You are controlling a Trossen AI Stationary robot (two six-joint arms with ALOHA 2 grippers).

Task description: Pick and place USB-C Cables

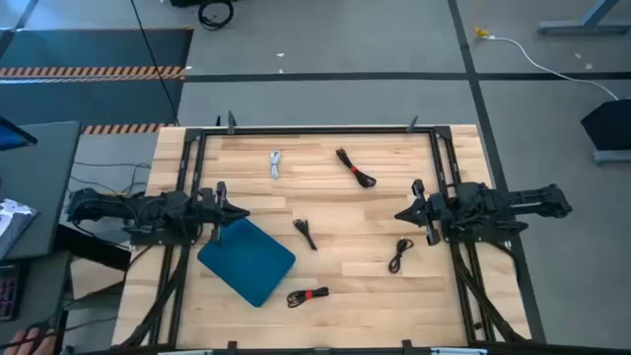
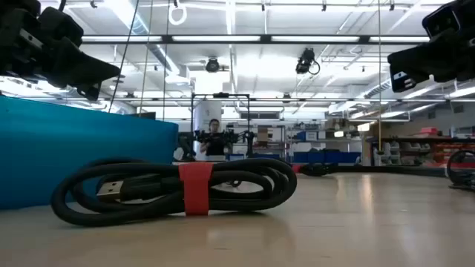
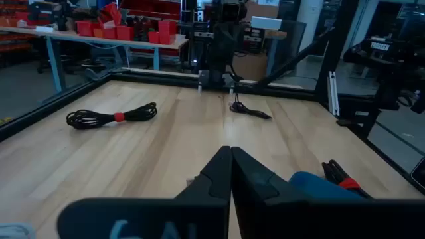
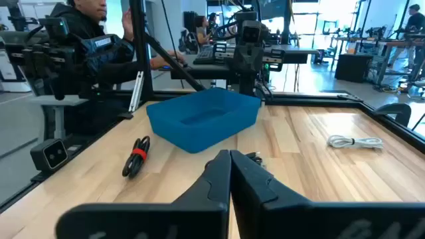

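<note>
Several small cable bundles lie flat on the wooden table. A white-grey one (image 1: 275,163) (image 4: 355,141) and a black one with a red tie (image 1: 355,168) (image 3: 113,116) lie toward the far edge. A black one (image 1: 306,234) lies mid-table and another black one (image 1: 399,254) (image 3: 249,109) lies near the right arm. A black one with a red band (image 1: 308,296) (image 2: 182,189) (image 4: 136,159) lies by the near edge. My left gripper (image 1: 240,212) (image 3: 230,174) hovers shut over the tray's far corner. My right gripper (image 1: 402,214) (image 4: 230,176) hovers shut at the table's right.
A blue tray (image 1: 246,261) (image 4: 206,119) sits left of the table's middle, near the left arm. A black frame rail (image 1: 315,129) runs along the table's far edge and sides. A person (image 4: 86,33) sits beyond the table's near-left side.
</note>
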